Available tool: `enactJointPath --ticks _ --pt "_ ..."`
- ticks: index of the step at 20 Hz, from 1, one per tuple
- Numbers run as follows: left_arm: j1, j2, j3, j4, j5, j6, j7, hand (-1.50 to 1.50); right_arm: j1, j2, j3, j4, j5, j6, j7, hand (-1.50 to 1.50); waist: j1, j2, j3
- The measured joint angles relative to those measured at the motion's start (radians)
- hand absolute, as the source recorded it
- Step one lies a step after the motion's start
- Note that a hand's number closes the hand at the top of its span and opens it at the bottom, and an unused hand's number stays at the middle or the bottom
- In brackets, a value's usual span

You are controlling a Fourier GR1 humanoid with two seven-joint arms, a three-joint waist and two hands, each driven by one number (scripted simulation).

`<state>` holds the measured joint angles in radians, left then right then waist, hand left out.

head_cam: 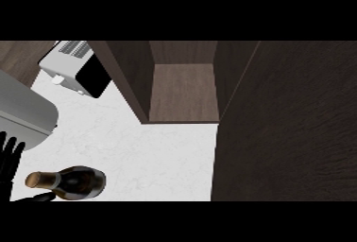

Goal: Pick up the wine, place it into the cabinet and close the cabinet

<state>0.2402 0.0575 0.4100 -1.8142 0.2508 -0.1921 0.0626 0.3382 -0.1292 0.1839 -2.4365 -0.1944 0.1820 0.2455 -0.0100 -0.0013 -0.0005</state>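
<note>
My left hand (10, 156) shows at the lower left edge of the head view, fingers straight and pointing up, with the thumb stretched out low toward the right under the neck of the wine bottle (75, 182); it has hold of nothing, though the thumb tip sits very close to the bottle and I cannot tell whether it touches. The bottle stands on the white marble counter (146, 156) just beside that hand, seen from almost straight above: a dark, nearly black glass body with a rounded, glossy shoulder that catches a pale highlight, a brownish neck leaning toward the left in this view, and a tan, cork-coloured top (36, 179). Well apart from it, up and to the right, the dark wood cabinet (182, 90) stands open, showing a lighter brown inner shelf. Its door (286, 127) fills the right side of the view as one wide dark panel. At the upper left sits a white toaster (75, 66) with a black side, and left of that a grey rounded appliance (24, 111) I cannot name. My right hand is out of sight.
</note>
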Motion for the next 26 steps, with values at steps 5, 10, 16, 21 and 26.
enactJointPath --ticks 5,10,16,21,26 --pt "0.003 0.01 0.006 0.16 -0.018 -0.065 -0.109 -1.5 -0.004 0.009 0.009 0.0 -0.006 0.007 0.014 -1.5 0.0 0.0 0.0" --pt "-0.048 0.025 0.004 0.348 -0.019 -0.13 -0.206 -1.5 0.009 0.017 0.012 0.004 -0.009 0.022 0.002 -1.5 -0.002 0.0 0.0" --pt "-0.064 0.036 -0.002 0.506 -0.017 -0.214 -0.305 -1.5 -0.018 0.02 0.002 0.0 -0.013 0.013 0.032 -1.5 0.0 0.0 0.0" --pt "-0.079 0.046 0.001 0.619 -0.003 -0.268 -0.354 -1.5 0.019 0.027 0.013 0.0 -0.012 0.029 0.004 -1.5 -0.001 0.0 0.0" --pt "-0.132 0.061 0.0 0.779 -0.027 -0.305 -0.455 -1.5 0.02 0.025 -0.005 0.003 -0.015 0.041 -0.003 -1.5 -0.002 0.0 0.0"
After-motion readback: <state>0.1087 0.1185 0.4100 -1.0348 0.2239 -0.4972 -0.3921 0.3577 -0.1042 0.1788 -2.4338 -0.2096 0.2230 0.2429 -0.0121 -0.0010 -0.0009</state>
